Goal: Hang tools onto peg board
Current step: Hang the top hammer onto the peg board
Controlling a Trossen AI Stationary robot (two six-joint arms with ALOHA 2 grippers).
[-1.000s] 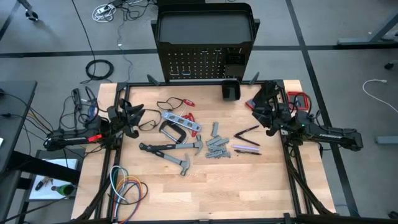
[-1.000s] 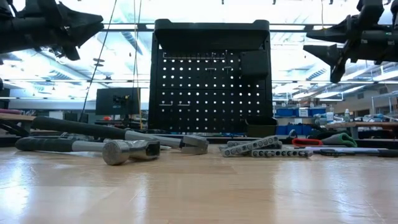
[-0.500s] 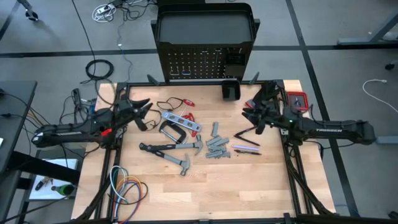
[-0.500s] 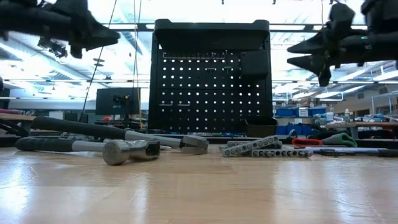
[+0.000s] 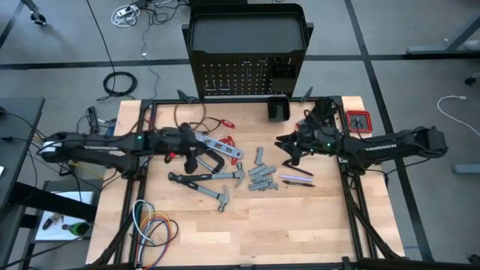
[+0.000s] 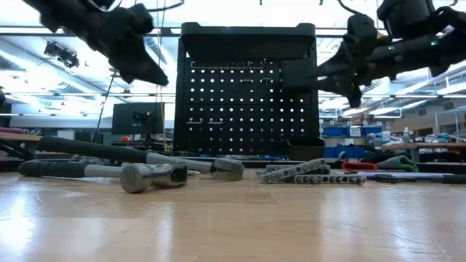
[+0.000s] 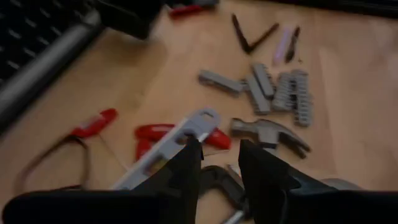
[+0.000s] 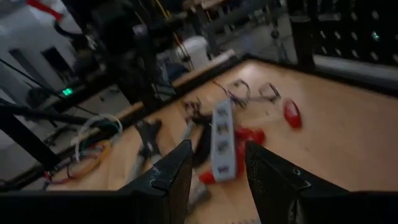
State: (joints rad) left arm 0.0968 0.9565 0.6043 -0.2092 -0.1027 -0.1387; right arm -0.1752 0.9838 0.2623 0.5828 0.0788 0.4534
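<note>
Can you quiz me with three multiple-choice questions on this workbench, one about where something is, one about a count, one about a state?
1. Where is the peg board?
A. At the table's far edge
B. Flat at the table's centre
C. Under the coloured cables

2. How many hammers lie on the table?
A. One
B. Two
C. Four

3. What are the left tool and right tool holding?
A. A hammer each
B. The level together
C. Nothing

Answers: 1 A, the high view shows it upright beyond the far edge. 2 B, two hammers lie side by side. 3 C, both wrist views show open fingers with nothing between them.
</note>
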